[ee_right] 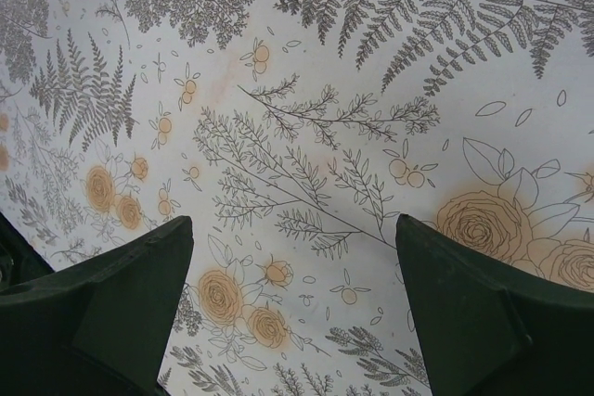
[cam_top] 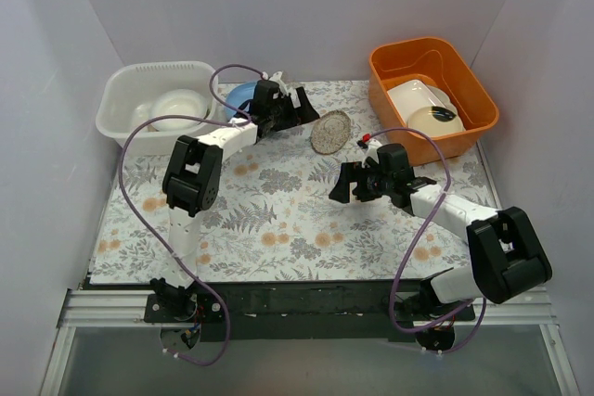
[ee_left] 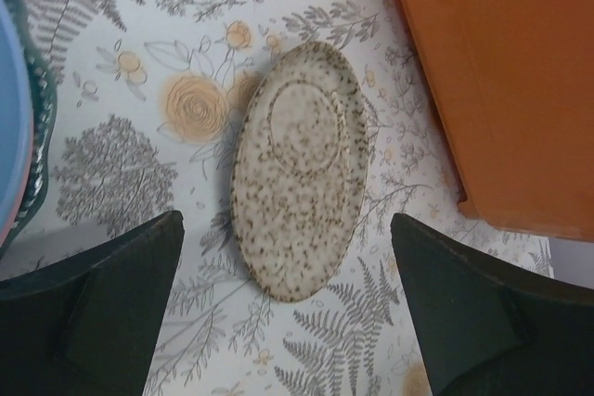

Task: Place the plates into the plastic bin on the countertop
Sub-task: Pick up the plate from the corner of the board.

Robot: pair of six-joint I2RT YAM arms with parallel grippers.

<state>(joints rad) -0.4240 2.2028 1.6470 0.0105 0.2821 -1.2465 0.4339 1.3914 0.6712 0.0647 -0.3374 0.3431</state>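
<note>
1. The speckled plate [cam_top: 330, 132] was seen from the top external view on the desk [cam_top: 278, 220], oval in outline, between the left gripper [cam_top: 311, 113] and the orange tub [cam_top: 432, 90]. It was touched by neither. The plastic bin [cam_top: 158, 99] was set at the far left corner of the desk, and pale round plates [cam_top: 176, 108] were held in it, though their number could not be told. A blue plate [cam_top: 241, 97] was placed just beside the bin and was partly hidden by the left arm. A white rectangular dish [cam_top: 413, 95] and a cream dish [cam_top: 436, 120] with a black blob were held in the orange tub. The right gripper [cam_top: 342, 183] was held over the middle of the desk, well apart from every plate.

2. In the left wrist view, the speckled plate [ee_left: 297, 169] was framed between the fingers [ee_left: 102, 312] of the left gripper [ee_left: 288, 322], which were spread wide and released, with nothing grasped. The blue plate [ee_left: 14, 118] was cut off at the left edge, and the orange tub [ee_left: 501, 71] filled the upper right.

3. In the right wrist view, only the printed desk [ee_right: 306, 136] was shown. The fingers [ee_right: 93, 312] of the right gripper [ee_right: 292, 312] were parted and released, and nothing was held between them.
</note>
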